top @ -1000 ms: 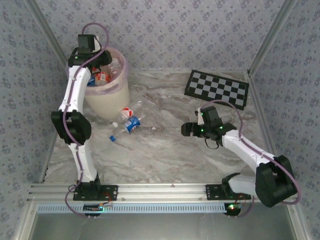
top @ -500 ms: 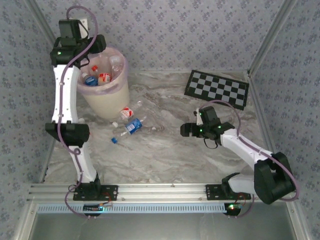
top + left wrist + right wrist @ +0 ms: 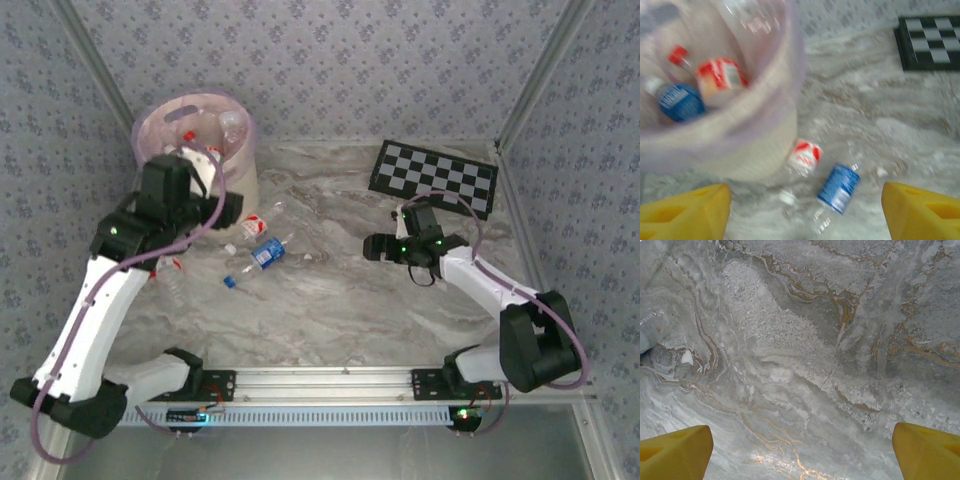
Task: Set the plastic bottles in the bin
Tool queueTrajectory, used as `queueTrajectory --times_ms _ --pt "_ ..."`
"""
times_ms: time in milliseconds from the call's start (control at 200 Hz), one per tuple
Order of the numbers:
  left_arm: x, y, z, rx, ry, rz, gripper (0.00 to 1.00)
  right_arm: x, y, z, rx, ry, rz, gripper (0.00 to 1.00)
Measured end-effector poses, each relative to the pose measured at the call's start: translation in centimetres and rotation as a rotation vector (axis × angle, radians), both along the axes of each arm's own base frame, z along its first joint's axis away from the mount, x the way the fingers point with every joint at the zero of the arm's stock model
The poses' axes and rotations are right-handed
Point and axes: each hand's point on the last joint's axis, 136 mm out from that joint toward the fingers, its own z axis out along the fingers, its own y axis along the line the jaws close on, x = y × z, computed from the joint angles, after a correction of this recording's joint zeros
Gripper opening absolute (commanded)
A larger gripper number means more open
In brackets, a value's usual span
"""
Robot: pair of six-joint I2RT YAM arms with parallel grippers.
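On the left, the tapered cream bin [image 3: 790,75], lilac-lined, holds several bottles [image 3: 682,100]. The left tool [image 3: 802,210] hovers beside it, spread wide, empty; I'd lower it squarely across the blue-labelled bottle [image 3: 839,187], thin, slick and round, lying on the marbled worktop [image 3: 920,150]. The right tool [image 3: 800,450] gapes open too.

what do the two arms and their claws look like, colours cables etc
Both are built of white tubular links with bulky black joint housings: the left arm and the right arm. A thin lilac cable loops along each. Small green lights glow on the black wrist blocks. The left claw and the right claw each have two chunky yellow fingers.
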Motion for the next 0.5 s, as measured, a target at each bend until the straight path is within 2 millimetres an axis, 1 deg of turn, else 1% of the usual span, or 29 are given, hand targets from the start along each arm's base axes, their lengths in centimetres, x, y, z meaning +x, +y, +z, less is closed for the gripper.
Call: queueTrajectory --times_ms 40,105,125,220,265,320,405,500 --pt "-0.3 -0.5 -2.0 0.011 0.042 -0.013 0.82 0.1 0.1 -0.1 0.009 0.002 -0.004 0.95" --pt "-0.3 -1.3 -6.0 0.050 0.142 -0.025 0.82 0.1 0.2 -0.3 0.021 0.012 -0.010 0.94" --pt "-0.3 -1.5 -7.0 0.064 0.165 -0.028 0.83 0.1 0.3 -0.4 0.023 0.013 -0.010 0.94" --pt "0.4 -2.2 -13.0 0.156 0.301 -0.029 0.85 0.2 0.5 -0.3 0.034 0.016 -0.012 0.94" --pt "0.4 -2.4 -15.1 0.185 0.347 -0.032 0.86 0.2 0.5 -0.3 0.036 0.016 -0.013 0.94" --pt "0.4 -2.6 -17.0 0.206 0.384 -0.039 0.89 0.1 0.6 -0.3 0.038 0.018 -0.012 0.94" --pt "0.9 -3.1 -18.4 0.216 0.399 -0.046 0.97 0.1 0.7 -0.3 0.041 0.021 -0.017 0.94" --pt "1.8 -4.1 -20.1 0.235 0.414 -0.064 1.00 0.0 0.8 -0.4 0.041 0.023 -0.014 0.94"
